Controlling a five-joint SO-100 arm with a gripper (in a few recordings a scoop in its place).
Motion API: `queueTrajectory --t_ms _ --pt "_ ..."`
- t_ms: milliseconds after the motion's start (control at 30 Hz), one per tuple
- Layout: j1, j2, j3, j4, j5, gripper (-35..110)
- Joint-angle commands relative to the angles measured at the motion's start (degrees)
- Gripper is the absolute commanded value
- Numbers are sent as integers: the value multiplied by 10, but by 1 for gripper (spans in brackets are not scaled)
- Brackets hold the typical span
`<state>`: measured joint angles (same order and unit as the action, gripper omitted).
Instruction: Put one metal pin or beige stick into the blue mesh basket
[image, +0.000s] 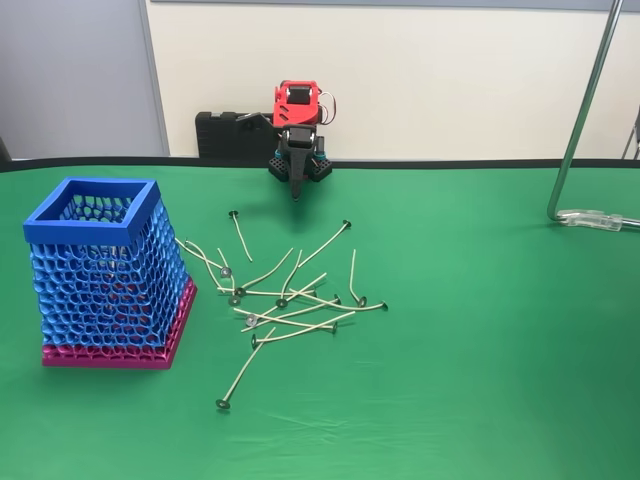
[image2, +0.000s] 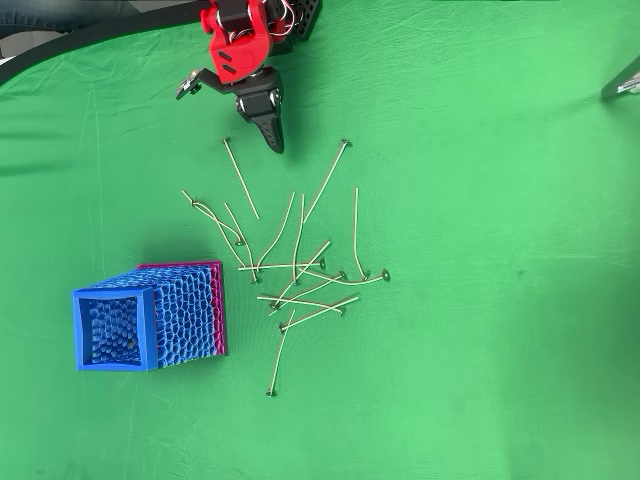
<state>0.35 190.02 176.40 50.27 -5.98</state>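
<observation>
1. We see the red arm's dark claw (image2: 274, 140) poised at the far edge of the green cloth-covered counter (image: 480, 330), jaws together, gripping nothing.
2. We find thin beige sticks with small dark round heads (image2: 300, 275) scattered mid-counter, several crossing.
3. The tall blue honeycomb-mesh plastic basket with magenta base (image: 100, 270) stands upright just left of them in the fixed view.
</observation>
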Motion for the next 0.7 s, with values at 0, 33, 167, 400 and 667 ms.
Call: queueTrajectory --t_ms 0,33,167,400,667 --pt "-9 5 0 2 5 1" --pt "-9 5 -2 8 3 1" --pt "-9 5 -3 9 0 1" --pt "-10 -47 -28 -11 -3 1" --pt "-10 -149 -150 32 -4 1"
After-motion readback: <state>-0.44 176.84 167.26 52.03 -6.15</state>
